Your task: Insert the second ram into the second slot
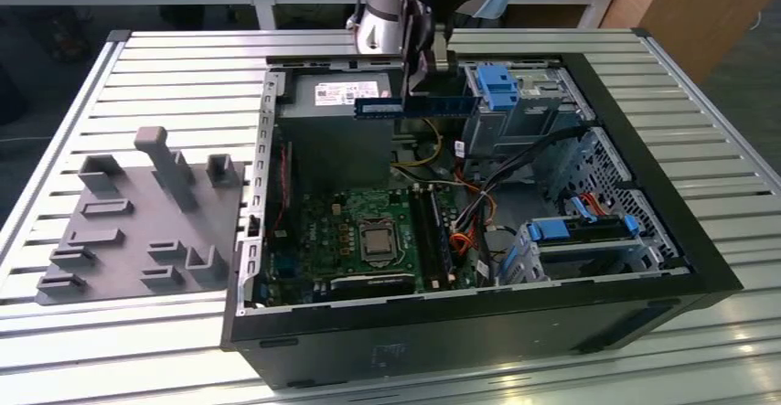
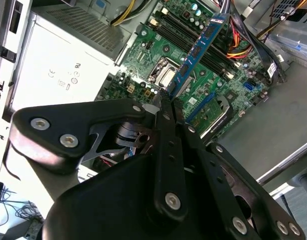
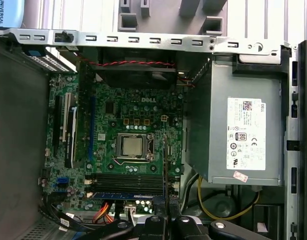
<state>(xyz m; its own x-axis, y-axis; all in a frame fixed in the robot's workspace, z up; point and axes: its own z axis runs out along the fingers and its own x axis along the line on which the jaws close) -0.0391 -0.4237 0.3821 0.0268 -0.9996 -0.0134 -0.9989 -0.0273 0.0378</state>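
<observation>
Gripper (image 1: pixel 427 85) clamps the ram (image 1: pixel 415 105) near the case's (image 1: pixel 464 306) far edge; slots (image 1: pixel 430 231) lie lower, toward its near edge, seemingly crosswise to the ram's length.

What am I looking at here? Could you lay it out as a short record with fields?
Setting: open computer case lying on a slatted metal table
Held item: second ram, a thin blue stick, clamped between the jaws
Position of item: up in the air over the open case, not seated in any slot
Target area: black memory slots on the green motherboard
Nearby: grey fixture plate on the table, at the exterior view's left of the case
</observation>
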